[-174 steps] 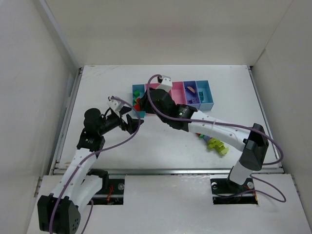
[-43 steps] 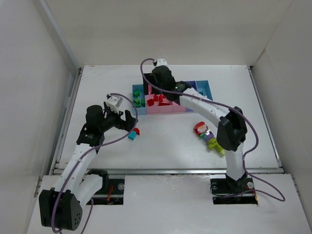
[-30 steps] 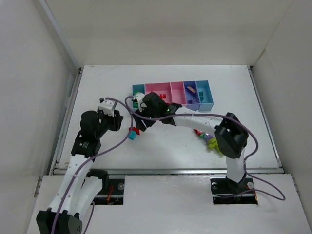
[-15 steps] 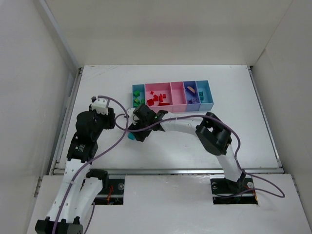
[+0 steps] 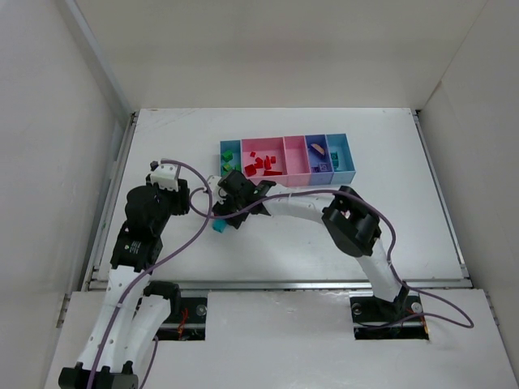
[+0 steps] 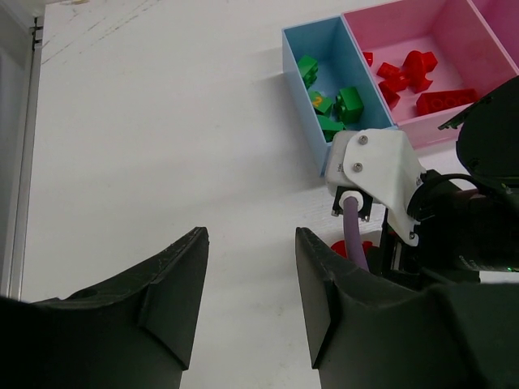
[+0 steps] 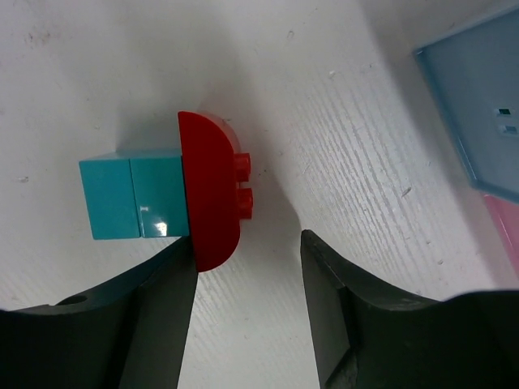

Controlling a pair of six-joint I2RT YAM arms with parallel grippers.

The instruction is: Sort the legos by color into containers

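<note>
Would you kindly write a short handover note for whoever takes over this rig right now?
Left gripper: open, empty, above the table.
Right gripper: open, straddling a red lego that touches a teal lego on the table.
Done: green legos in the light blue bin; red legos in the wide pink bin.
Left: grip that pair and bin each by color; the right arm may hide more.
</note>
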